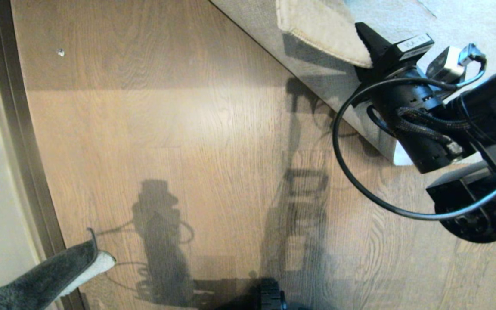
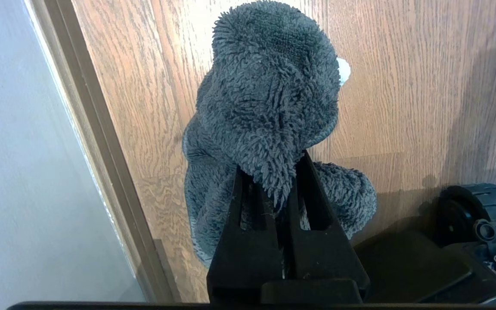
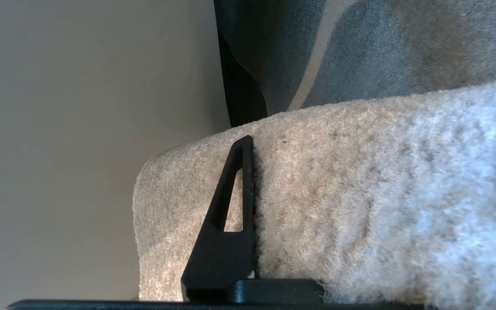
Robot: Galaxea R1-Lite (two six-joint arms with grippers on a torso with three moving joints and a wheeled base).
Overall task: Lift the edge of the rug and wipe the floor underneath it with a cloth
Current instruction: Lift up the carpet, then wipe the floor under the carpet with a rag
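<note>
The grey-beige rug lies at the far right on the brown plank floor. The rug edge is folded up and back, so its beige woven backing shows. My right gripper is shut on that edge; in the right wrist view one black finger presses on the pile, which hides the other finger. The fuzzy dark grey cloth with a white underside hangs near the floor's left edge. My left gripper is shut on the cloth, which bunches above the floor.
A dark baseboard strip and a pale wall run along the left. A small speck lies on the floor far left. My base wheel sits at the near edge, and the base wheel also shows beside the cloth. Dark grey fabric stands behind the rug.
</note>
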